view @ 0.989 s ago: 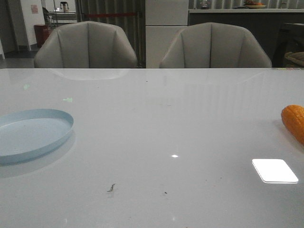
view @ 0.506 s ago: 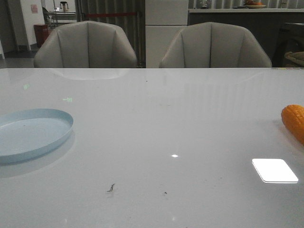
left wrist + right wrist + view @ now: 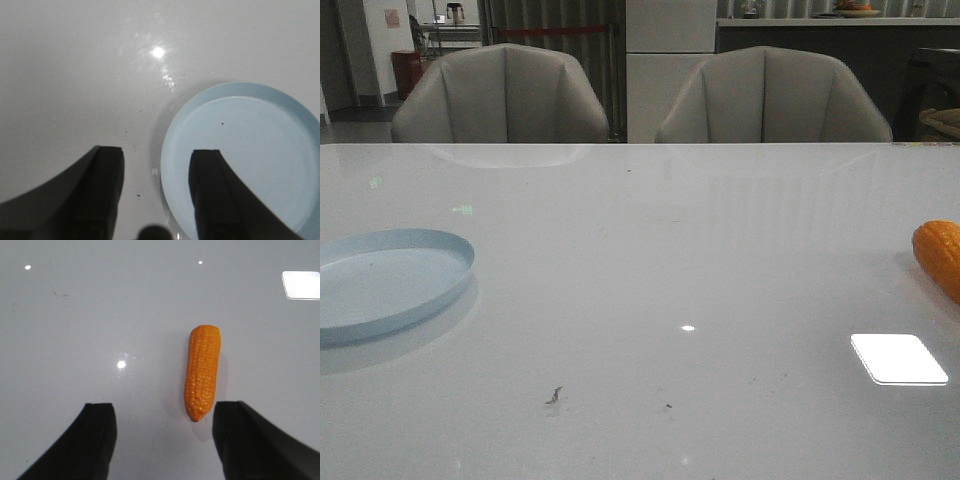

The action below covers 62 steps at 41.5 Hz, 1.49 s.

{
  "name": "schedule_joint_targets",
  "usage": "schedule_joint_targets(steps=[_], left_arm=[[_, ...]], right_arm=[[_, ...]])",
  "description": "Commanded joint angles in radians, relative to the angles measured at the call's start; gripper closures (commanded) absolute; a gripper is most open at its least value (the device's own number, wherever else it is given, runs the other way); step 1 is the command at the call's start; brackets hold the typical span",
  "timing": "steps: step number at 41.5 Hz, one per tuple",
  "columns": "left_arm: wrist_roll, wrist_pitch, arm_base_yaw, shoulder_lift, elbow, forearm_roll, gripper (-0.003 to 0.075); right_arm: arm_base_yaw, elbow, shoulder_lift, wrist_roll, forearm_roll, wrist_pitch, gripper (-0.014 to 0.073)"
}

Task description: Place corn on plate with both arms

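The glossy pale grey surface carries the round, shallow pale blue plastic plate at my far left and, well apart at my far right, the bright orange, bumpy-kernelled corn cob. I judge the cob light, rigid and prone to rolling, best pinched across its thick middle. Both arms' jaws stand apart, empty.

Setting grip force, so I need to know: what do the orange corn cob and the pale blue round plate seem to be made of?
The orange corn cob looks like moulded plastic: uniform colour, bumpy kernels with a slight sheen. The pale blue round plate looks like smooth plastic with a satin finish, evenly coloured with a thin low rim. Neither is certain by look alone.
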Motion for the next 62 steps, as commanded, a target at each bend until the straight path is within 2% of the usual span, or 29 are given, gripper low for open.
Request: schedule_joint_targets(steps=[1, 7, 14, 39, 42, 50, 62], left_arm=[[-0.008, 0.033, 0.001, 0.077, -0.118, -0.025, 0.0342], [-0.008, 0.097, 0.001, 0.211, -0.197, -0.03, 0.0342], [-0.008, 0.098, 0.001, 0.305, -0.219, -0.03, 0.0342], [-0.008, 0.102, 0.001, 0.423, -0.219, -0.036, 0.0344], [-0.008, 0.112, 0.001, 0.428, -0.219, -0.043, 0.0384], [-0.008, 0.122, 0.001, 0.43, -0.219, -0.045, 0.0629], [-0.008, 0.137, 0.001, 0.428, -0.239, -0.054, 0.0627]], right_arm=[[-0.005, -0.035, -0.001, -0.006, 0.003, -0.084, 0.0065], [-0.005, -0.035, 0.002, -0.006, 0.003, -0.084, 0.0065], [-0.005, -0.035, 0.004, -0.006, 0.003, -0.081, 0.0065], [-0.005, -0.035, 0.006, -0.006, 0.003, -0.069, 0.0065], [-0.005, -0.035, 0.006, -0.006, 0.003, -0.069, 0.0065], [-0.005, -0.035, 0.006, -0.006, 0.003, -0.069, 0.0065], [-0.005, -0.035, 0.006, -0.006, 0.003, -0.069, 0.0065]])
